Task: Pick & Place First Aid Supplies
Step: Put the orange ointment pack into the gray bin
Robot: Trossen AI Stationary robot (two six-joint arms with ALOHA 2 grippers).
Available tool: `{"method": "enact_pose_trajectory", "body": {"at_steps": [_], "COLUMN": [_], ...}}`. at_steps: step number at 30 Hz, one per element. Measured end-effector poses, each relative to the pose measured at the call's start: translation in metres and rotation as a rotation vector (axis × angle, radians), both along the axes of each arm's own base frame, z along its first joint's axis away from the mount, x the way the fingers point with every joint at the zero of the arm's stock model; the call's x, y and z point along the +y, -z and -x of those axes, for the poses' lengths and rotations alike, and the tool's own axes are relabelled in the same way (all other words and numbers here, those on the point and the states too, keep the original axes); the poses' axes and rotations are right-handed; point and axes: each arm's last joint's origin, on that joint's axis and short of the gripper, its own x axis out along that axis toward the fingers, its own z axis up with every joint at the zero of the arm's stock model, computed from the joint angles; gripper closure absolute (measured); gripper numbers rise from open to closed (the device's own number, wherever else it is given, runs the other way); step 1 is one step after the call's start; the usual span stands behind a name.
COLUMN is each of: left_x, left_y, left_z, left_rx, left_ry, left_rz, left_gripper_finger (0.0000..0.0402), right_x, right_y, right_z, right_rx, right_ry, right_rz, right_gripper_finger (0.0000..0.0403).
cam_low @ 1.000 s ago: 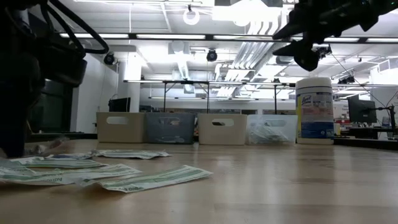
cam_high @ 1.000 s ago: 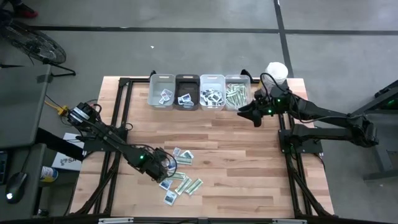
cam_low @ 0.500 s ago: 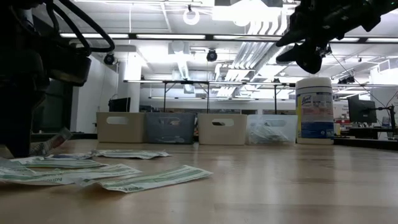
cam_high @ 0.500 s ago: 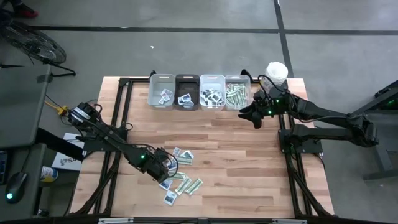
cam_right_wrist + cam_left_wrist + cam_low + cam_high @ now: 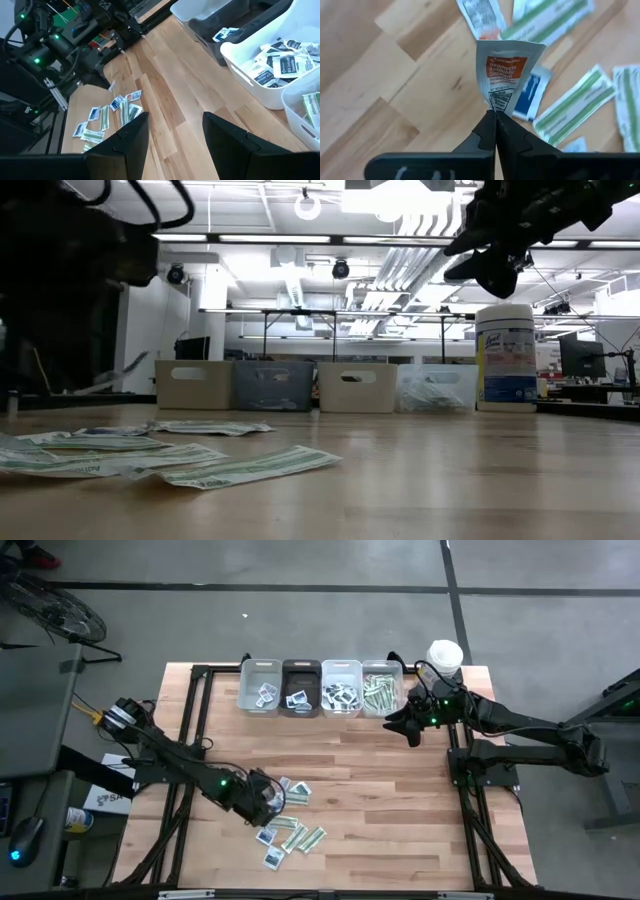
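The supplies are small flat packets, green-and-white strips and squarish white-and-blue ones, lying loose in a pile (image 5: pixel 295 825) near the table's near edge; they also show in the low view (image 5: pixel 180 455). My left gripper (image 5: pixel 262 800) hovers over the pile's left side, shut on a white packet with an orange label (image 5: pixel 507 70). My right gripper (image 5: pixel 400 724) is open in the air (image 5: pixel 172 135), just near of the rightmost bin (image 5: pixel 382 688). My left gripper pinches the orange-label packet by one short end (image 5: pixel 495 102) between its two fingertips (image 5: pixel 487 131), coming from above and pointing down. The packet sticks out past the fingertips, slightly bowed, and is lifted clear of the table (image 5: pixel 120 370).
Four small bins (image 5: pixel 320 688) stand in a row at the far edge, each holding packets. A tall white canister (image 5: pixel 445 654) stands to their right. Bare wood lies between the pile and the bins. Black frame rails run along the table's left and right sides.
My left gripper has risen from the pile with the orange-label packet in its fingers. The packet, which was down at table level, now hangs clear above the other packets. My right gripper has barely moved.
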Motion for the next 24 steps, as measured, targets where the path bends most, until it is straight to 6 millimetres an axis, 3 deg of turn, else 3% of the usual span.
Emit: {"method": "enact_pose_trajectory", "body": {"at_steps": [12, 24], "left_x": [0.04, 0.107], "left_y": [-0.022, -0.054], "left_z": [-0.015, -0.015], "left_rx": [-0.111, -0.216], "left_ry": [-0.069, -0.204], "left_rz": [-0.039, -0.145], "left_gripper_finger": [0.0401, 0.0401], "right_x": [0.0, -0.002], "right_y": [0.0, 0.0], "right_z": [0.0, 0.0], "right_rx": [0.0, 0.007], "right_ry": [0.0, 0.061], "right_rz": [0.0, -0.011], "right_gripper_finger": [0.0224, 0.0224]}}
